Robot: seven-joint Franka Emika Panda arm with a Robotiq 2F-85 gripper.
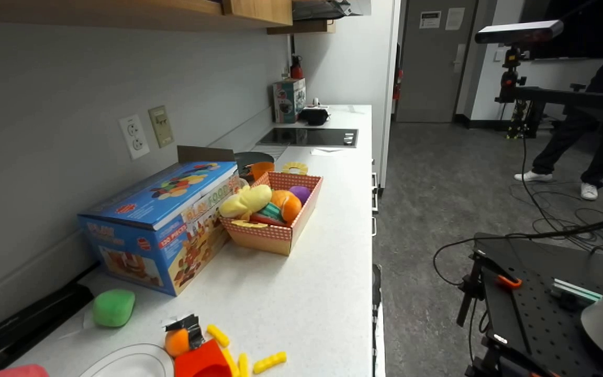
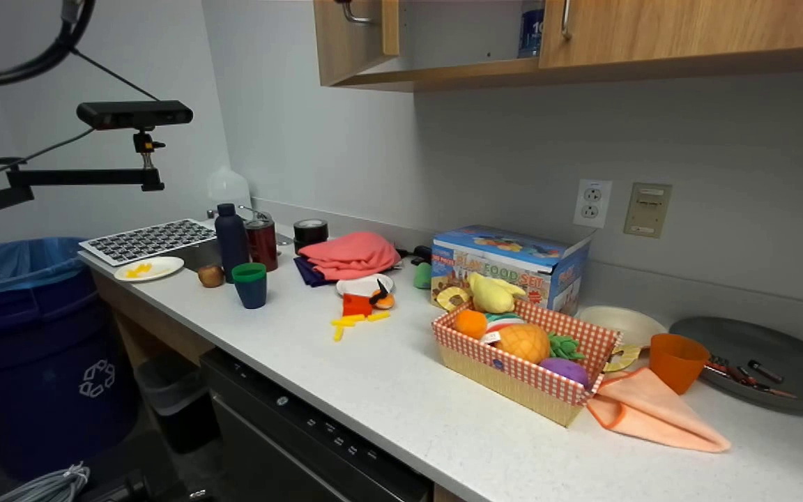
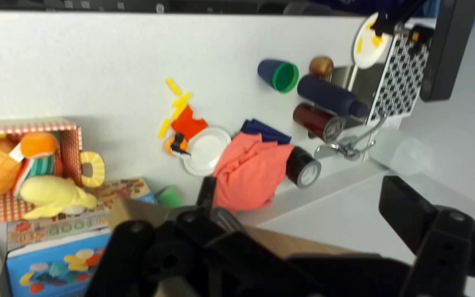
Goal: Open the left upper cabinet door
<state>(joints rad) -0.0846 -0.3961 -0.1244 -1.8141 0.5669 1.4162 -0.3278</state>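
Wrist view: we see our gripper (image 3: 299,185) spread, apparently beside a blurred handle (image 3: 228,219); in an exterior view the left upper cabinet door (image 2: 349,52) stands ajar.

The left upper cabinet door (image 2: 351,49) is a flat panel of light brown wood; in an exterior view its lower part shows, the top running out of frame. It stands upright and partly open, the free edge standing out from the cabinet (image 2: 475,75), so that the pale interior (image 2: 461,31) shows beside it; the exact angle cannot be told. A bent silver metal handle (image 2: 357,19) sits on the outer face, toward that free edge, which shows as a thick wooden strip.
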